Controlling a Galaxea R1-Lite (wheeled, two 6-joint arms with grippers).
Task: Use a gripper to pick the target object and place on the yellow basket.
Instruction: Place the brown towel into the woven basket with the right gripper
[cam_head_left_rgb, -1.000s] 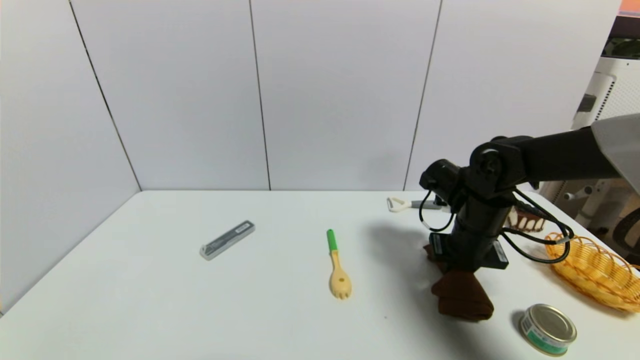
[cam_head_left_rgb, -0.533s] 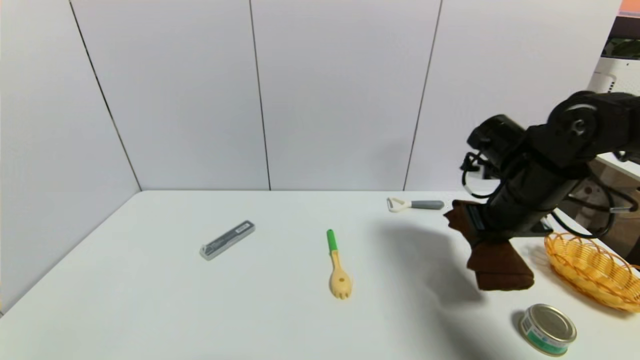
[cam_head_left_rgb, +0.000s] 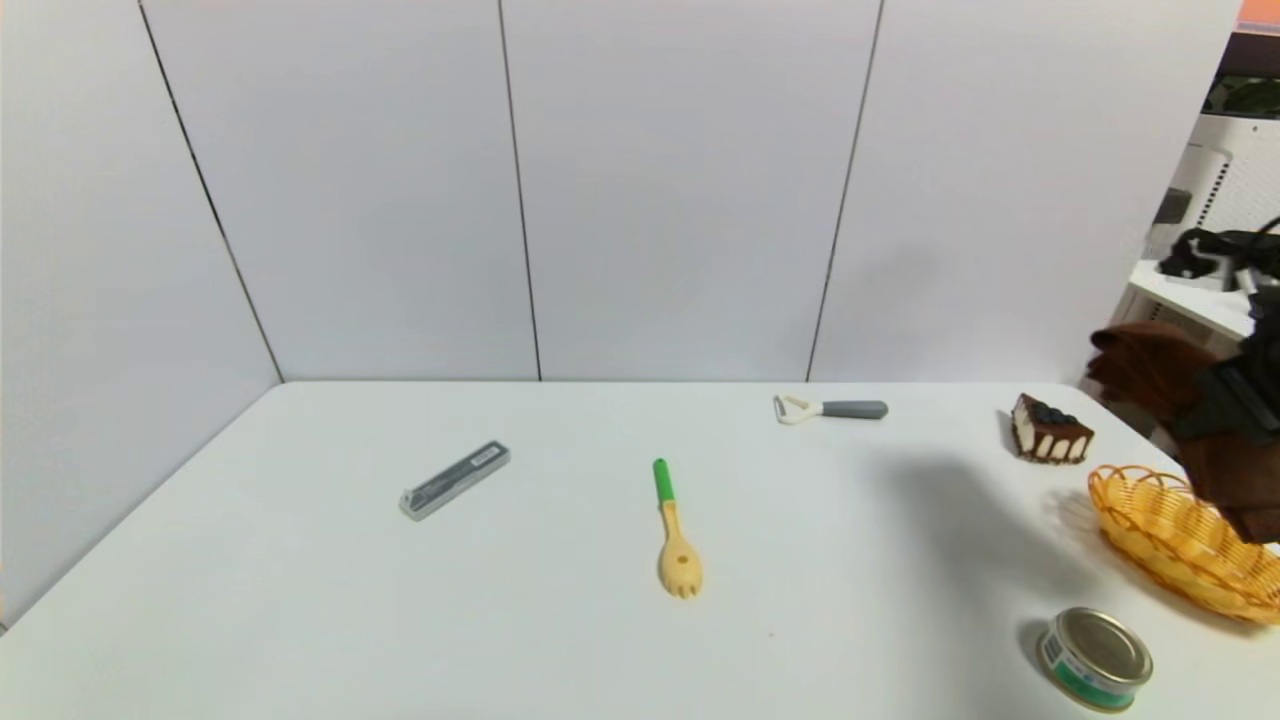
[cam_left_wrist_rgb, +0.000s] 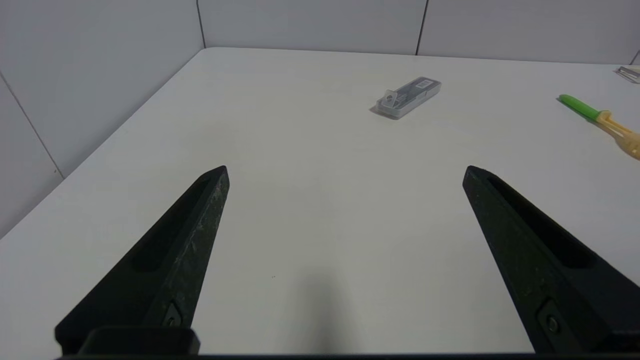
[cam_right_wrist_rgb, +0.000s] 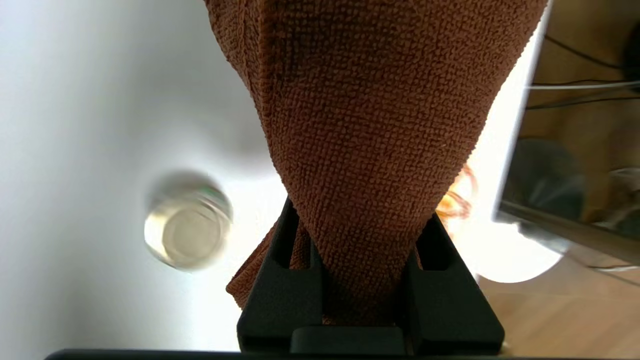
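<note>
1. Now: right hand (cam_right_wrist_rgb: 370, 280) is clamped on the brown towel (cam_right_wrist_rgb: 370, 125), its two black fingers (cam_right_wrist_rgb: 282, 295) pinching a bunched fold; the rest of the cloth hangs away from the hand.
2. Head view: towel (cam_head_left_rgb: 1225, 470) is off the surface, at the far right edge of view, its lower end overlapping the yellow wicker basket (cam_head_left_rgb: 1160, 530). Whether cloth touches wicker, cannot tell.
3. Step in hand, by my reading: carry done or nearly so, release into the basket next.
4. To do it well: bring the hand over the basket's middle, not its near rim. The cloth trails below the hand, so the drop point follows the hanging end.
5. Lower until the loose end rests inside, then part the fingers; a soft towel may drape over the looped rim if let go high.
6. Silver tin can (cam_head_left_rgb: 1097, 658) sits beside the basket, nearer the robot; the cake slice (cam_head_left_rgb: 1050, 432) lies beyond it. Keep the swinging cloth off both.
7. Left hand (cam_left_wrist_rgb: 345, 172) is parked low over bare surface, fingers wide apart, holding nothing, well away from the work.
</note>
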